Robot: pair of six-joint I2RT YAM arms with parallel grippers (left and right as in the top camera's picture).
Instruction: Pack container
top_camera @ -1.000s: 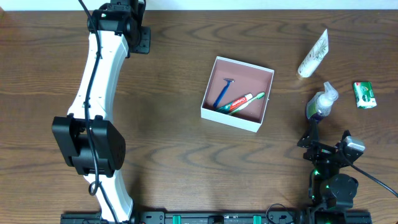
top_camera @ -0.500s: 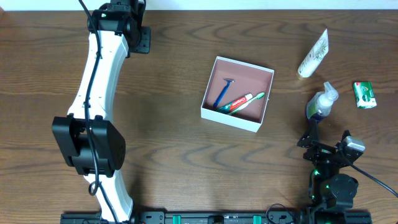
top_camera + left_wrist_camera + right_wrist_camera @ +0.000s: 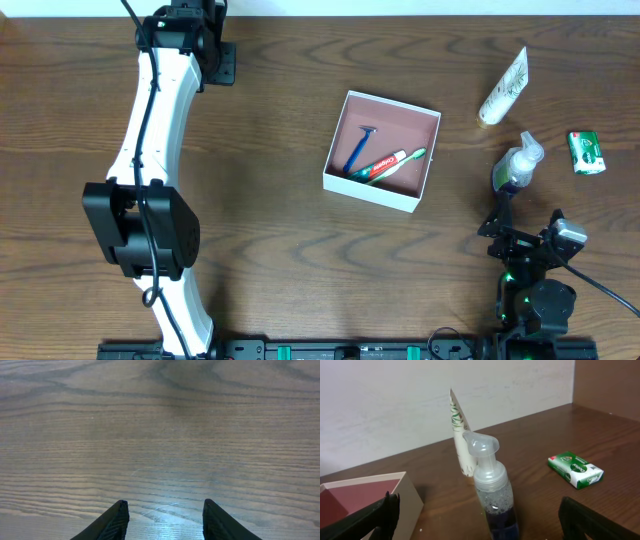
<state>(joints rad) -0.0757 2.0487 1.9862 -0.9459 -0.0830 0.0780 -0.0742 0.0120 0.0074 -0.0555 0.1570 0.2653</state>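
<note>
Only the overhead cam sees the things inside the container point(image 3: 370, 192). Right wrist cam has the right pincer point(image 3: 479, 502) spread wide, facing a pump bottle point(image 3: 492, 490). The left pincer point(image 3: 165, 505) is spread too, nothing in it, over the desk point(image 3: 160, 420).

Table point(image 3: 160, 435) is showing smooth wood grain, faint sheen; container point(image 3: 370, 193) looking matt cardboard; pump bottle point(image 3: 492, 495) clear glossy plastic; my fingers point(image 3: 114, 522) matt black.

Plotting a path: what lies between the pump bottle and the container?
Only bare table lies between the pump bottle and the container; the overhead view shows it.
</note>
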